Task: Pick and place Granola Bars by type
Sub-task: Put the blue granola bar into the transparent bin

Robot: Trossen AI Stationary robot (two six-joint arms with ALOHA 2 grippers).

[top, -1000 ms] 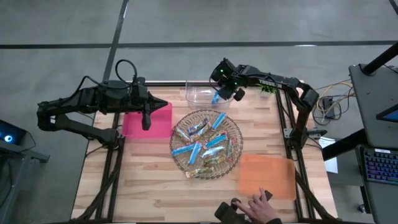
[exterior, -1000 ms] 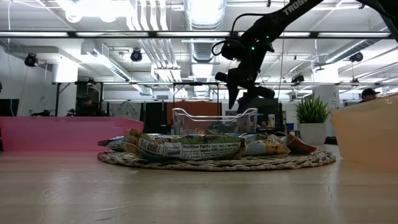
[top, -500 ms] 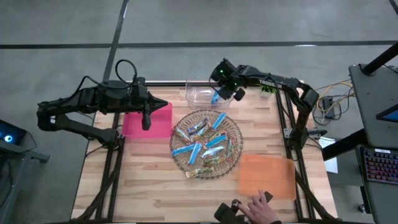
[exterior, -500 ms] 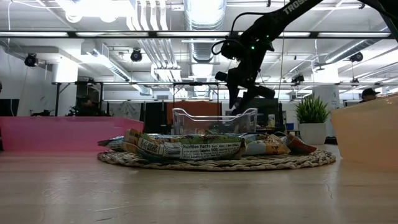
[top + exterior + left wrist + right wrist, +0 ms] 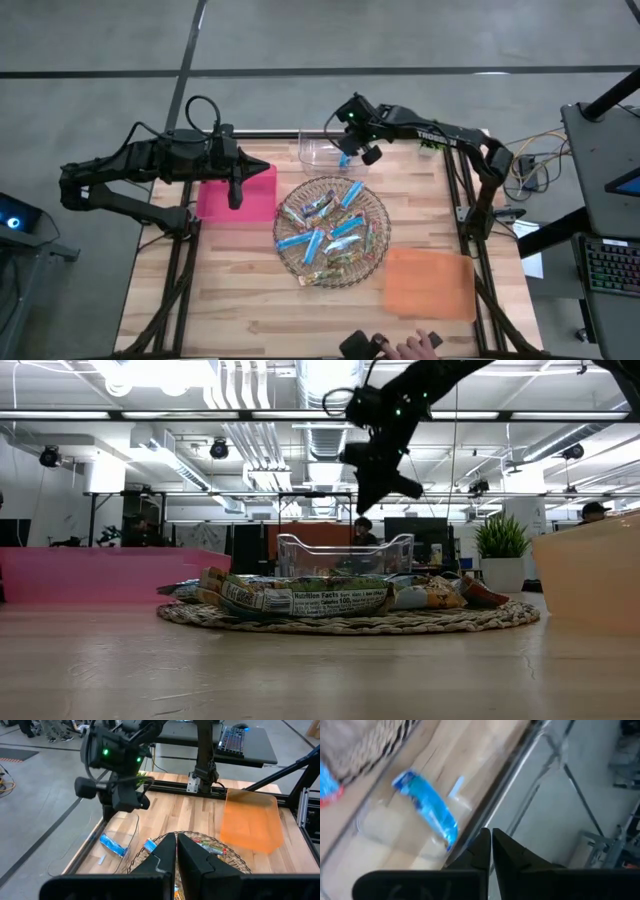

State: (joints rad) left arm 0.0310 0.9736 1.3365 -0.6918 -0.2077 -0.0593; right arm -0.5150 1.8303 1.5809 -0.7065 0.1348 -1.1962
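Many granola bars, blue, silvery and brownish-green, lie heaped on the round wicker tray [image 5: 386,240] at the table's middle. One blue bar [image 5: 427,810] lies flat on the floor of the clear bin [image 5: 322,152] at the far edge; it also shows in the left wrist view [image 5: 112,845]. My right gripper [image 5: 342,140] hangs shut and empty above that bin, high over it in the low view [image 5: 375,485]. My left gripper [image 5: 236,200] is shut and empty above the pink bin [image 5: 255,205].
An orange bin [image 5: 430,283] stands at the near right of the tray. A person's hand [image 5: 410,348] shows at the table's near edge. Bare wood lies at the near left. In the low view the pink bin [image 5: 100,575] and orange bin [image 5: 590,580] flank the tray.
My right gripper opened its fingers just over the clear bin, then rose well clear of it and shifted a little toward the table's left. The blue bar stays in the clear bin. The person's hand has drawn back from the orange bin toward the near edge.
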